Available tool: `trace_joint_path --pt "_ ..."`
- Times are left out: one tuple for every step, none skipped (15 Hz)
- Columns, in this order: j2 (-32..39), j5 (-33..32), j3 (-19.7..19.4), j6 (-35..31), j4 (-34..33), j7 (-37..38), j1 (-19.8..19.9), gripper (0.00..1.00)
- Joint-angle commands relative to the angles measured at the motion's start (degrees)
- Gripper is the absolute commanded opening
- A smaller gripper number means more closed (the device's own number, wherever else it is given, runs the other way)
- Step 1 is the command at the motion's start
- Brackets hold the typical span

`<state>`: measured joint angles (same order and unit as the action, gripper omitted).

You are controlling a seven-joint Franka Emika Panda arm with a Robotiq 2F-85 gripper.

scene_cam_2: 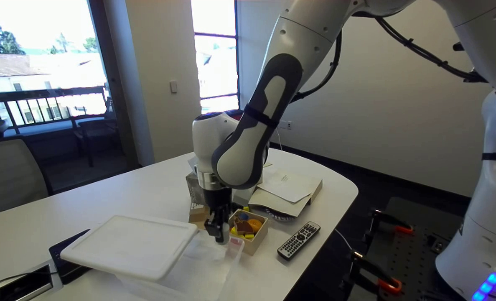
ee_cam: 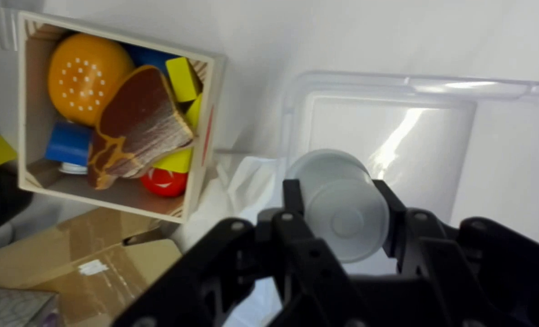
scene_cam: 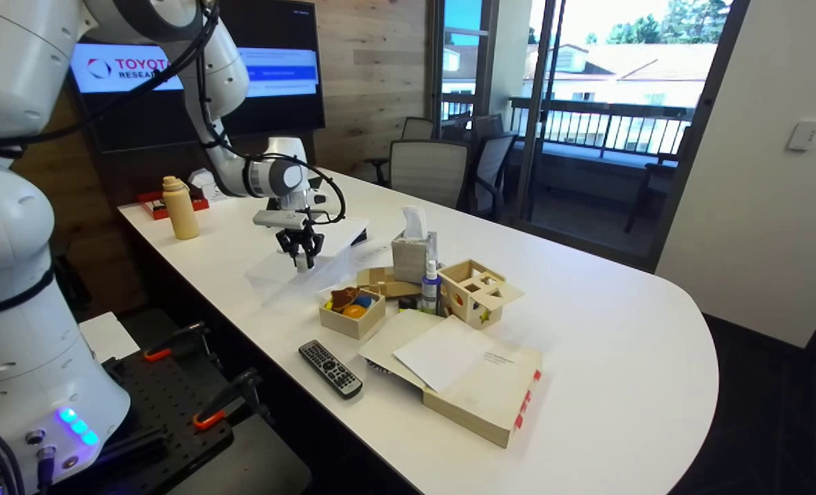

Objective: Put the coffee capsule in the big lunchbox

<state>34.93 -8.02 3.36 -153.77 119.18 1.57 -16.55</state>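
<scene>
table (scene_cam: 607,344), lid (scene_cam_2: 130,244) overlapping lunchbox (scene_cam_2: 206,267), toys (ee_cam: 135,120) beside

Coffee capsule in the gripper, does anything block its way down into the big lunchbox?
Nothing visible does: the gripper holds the coffee capsule at the uncovered end of the big lunchbox, and the white lid covers only another part. The nearby rim might catch the capsule.

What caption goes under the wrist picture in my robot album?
Gripper holding the coffee capsule, with clear lunchbox and wooden toy box in view.
</scene>
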Motion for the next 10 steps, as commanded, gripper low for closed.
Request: trace_joint_path --pt "-1.23 -1.77 1.54 1.82 0.84 -0.69 -0.94 0.16" --pt "-0.80 -1.87 1.95 2.29 0.39 -0.94 -1.09 0.16" --pt "-0.32 -2.31 1.82 2.34 0.09 -0.74 -1.57 0.16" --pt "0.38 -2.63 1.78 2.21 -0.44 -0.82 -1.79 0.16" --pt "1.19 -3.55 1.14 2.13 -1.02 -0.50 -2.34 0.16" --pt "1.62 -4.23 0.97 1.97 -1.32 -0.46 -2.59 0.16" --pt "2.09 -5.00 0.56 2.00 -1.61 -0.25 -2.93 0.16" --pt "2.53 -5.65 0.40 1.66 -1.79 -0.36 -3.05 0.66" --pt "2.80 -6.69 -0.02 1.50 -1.96 -0.19 -3.45 0.67" --pt "3.24 -7.21 0.09 1.59 -2.25 -0.52 -3.29 0.74"
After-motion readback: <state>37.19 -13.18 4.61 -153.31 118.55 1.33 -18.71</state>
